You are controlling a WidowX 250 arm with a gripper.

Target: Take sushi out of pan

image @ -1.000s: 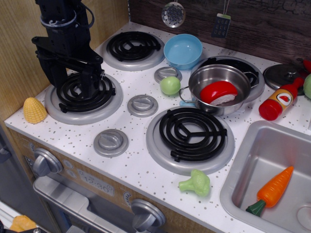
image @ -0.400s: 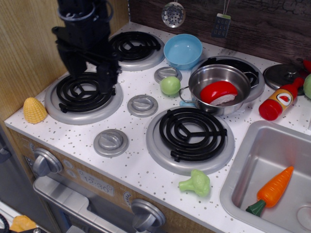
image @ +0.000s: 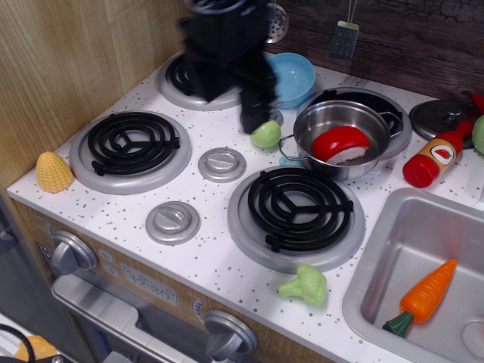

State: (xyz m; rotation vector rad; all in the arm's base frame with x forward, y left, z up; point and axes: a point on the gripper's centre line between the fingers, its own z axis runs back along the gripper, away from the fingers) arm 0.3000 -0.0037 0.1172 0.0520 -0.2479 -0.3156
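Note:
The sushi [image: 342, 145], a glossy red top over a white base, lies tilted inside the pan [image: 305, 138], a shiny steel pot on the back right burner. My black gripper [image: 227, 97] is motion-blurred and hangs above the back left burner, left of the pan and apart from it. Its two fingers [image: 254, 112] stand spread and hold nothing. The right finger is just above a green ball [image: 265, 134] beside the pan's wire handle.
A light-blue bowl [image: 291, 76] sits behind the pan. A ketchup bottle [image: 435, 157] and a steel lid [image: 441, 116] lie to its right. The sink [image: 393, 249] holds a carrot [image: 427, 293]. Broccoli [image: 305, 286] lies at the front, corn [image: 54, 172] at the far left.
My gripper has swept from over the front left burner up and to the right, toward the pan, with its fingers still spread. The sushi and the pan have not moved.

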